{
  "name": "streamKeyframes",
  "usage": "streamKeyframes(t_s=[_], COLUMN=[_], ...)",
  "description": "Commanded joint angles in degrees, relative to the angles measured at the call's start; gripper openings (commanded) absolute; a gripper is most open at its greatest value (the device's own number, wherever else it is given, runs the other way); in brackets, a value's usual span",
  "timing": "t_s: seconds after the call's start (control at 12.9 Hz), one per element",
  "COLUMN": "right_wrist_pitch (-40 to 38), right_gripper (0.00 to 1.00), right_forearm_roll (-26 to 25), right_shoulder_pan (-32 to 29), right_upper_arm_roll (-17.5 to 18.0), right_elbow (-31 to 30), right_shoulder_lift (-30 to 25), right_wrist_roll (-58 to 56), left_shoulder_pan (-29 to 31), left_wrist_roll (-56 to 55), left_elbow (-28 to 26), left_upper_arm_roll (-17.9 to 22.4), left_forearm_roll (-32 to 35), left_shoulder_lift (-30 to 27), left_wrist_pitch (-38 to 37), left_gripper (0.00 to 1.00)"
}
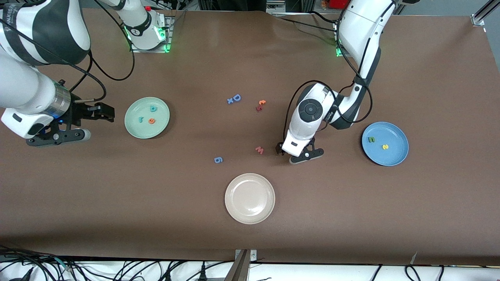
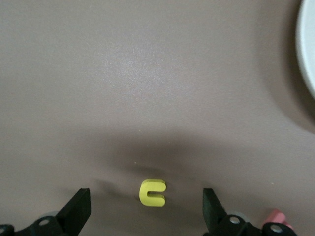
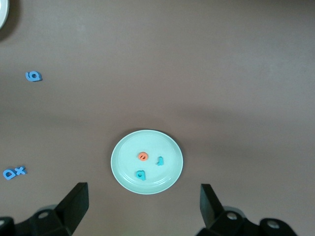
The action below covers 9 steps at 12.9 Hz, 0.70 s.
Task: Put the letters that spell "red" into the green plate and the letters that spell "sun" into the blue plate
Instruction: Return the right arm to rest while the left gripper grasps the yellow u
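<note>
The green plate lies toward the right arm's end and holds the orange "e", the teal "r" and the teal "d". The blue plate lies toward the left arm's end with the green "n" and yellow "s" in it. My left gripper is low over the table, open, with the yellow "u" lying between its fingers, untouched. My right gripper hangs open and empty beside the green plate.
A cream plate sits nearest the front camera. Loose letters lie mid-table: red "w" close to the left gripper, blue "g", blue "D", blue "x", orange "t".
</note>
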Motion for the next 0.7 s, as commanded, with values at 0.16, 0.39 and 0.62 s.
streamKeyframes(t_s=[0.16,0.39,0.62], right_wrist_pitch=[-1.0,-0.3,1.2], right_gripper=[1.00,1.00,1.00], right_forearm_roll=[-0.8,-0.3,1.3], right_shoulder_pan=[-0.6,-0.8,-1.5], right_upper_arm_roll=[-0.2,-3.3,-4.4], right_elbow=[1.5,1.3,1.2], right_shoulder_lift=[0.1,0.5,0.5], right_wrist_roll=[0.1,0.9,1.1], left_shoulder_pan=[-1.5,-1.9,-2.1], left_wrist_roll=[0.1,0.2,0.3], left_elbow=[1.3,1.0,0.8], left_upper_arm_roll=[1.2,1.4,1.8], left_forearm_roll=[-0.6,-0.6,-0.6], left_shoulder_lift=[1.8,2.6,2.9], left_wrist_pitch=[0.0,1.1,1.8], left_gripper=[0.97,0.92,0.84])
